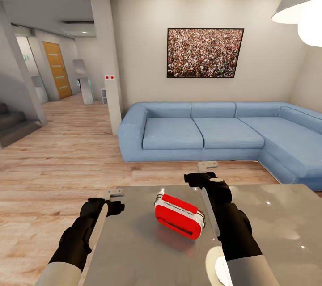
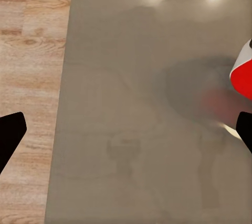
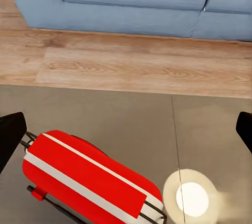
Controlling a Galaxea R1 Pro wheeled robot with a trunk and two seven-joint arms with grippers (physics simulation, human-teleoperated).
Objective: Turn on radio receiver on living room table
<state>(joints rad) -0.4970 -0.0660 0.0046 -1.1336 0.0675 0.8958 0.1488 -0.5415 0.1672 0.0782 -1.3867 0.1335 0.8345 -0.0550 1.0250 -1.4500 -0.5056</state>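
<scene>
The small red-and-white rounded radio receiver (image 1: 179, 216) sits on the glossy grey surface (image 1: 277, 219), near its far edge, between both open claws: left claw (image 1: 114, 195), right claw (image 1: 207, 166).

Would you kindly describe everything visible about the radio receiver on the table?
The radio receiver is a small rounded red box with white bands, a dark bar on its front and a thin wire handle. It looks like glossy plastic. It rests on the grey reflective table, between both grippers, neither touching it; its red reflection shows beneath.
</scene>
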